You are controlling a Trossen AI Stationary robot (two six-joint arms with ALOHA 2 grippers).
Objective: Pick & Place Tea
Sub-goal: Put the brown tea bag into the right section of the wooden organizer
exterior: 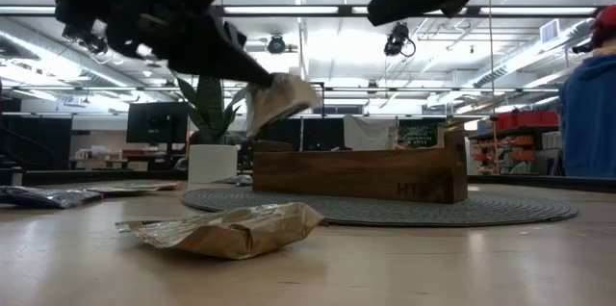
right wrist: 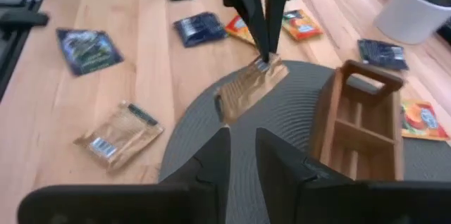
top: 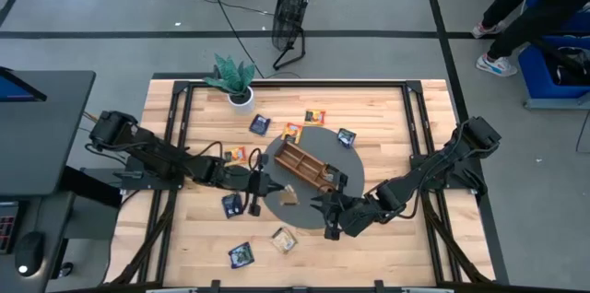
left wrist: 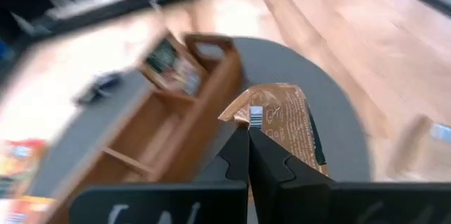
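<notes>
Over the round grey mat (top: 343,158) in the high view, left gripper (top: 261,185) hovering beside the wooden tray (top: 305,165), fingers pinched fully together on a beige sachet (top: 289,194). Right gripper (top: 329,217) waiting at the mat's near edge, fingers partly apart, holding nothing. Other sachets lying scattered on the counter (top: 387,123): dark ones, orange ones, a second beige one (top: 283,239) near the front.

At counter height in the low view, showing what the overhead camera hides: the held sachet (exterior: 279,97) hanging clear of the mat, tilted, drooping from one corner. Second beige one (exterior: 227,230) lying crumpled in the foreground.

Past the left wrist's fingers (left wrist: 239,155), gripping the sachet (left wrist: 282,122) by its top seam edge, tray (left wrist: 176,104) compartments open just beyond.

From the right wrist, its own fingers (right wrist: 213,160) standing slightly parted over the mat, facing the left gripper (right wrist: 263,58) and its dangling sachet (right wrist: 248,86).

Judging by the droop and crinkle: very light, thin, floppy, likely slippery foil-paper; best taken at a sealed edge or corner, since flat-lying ones offer little to pinch.
</notes>
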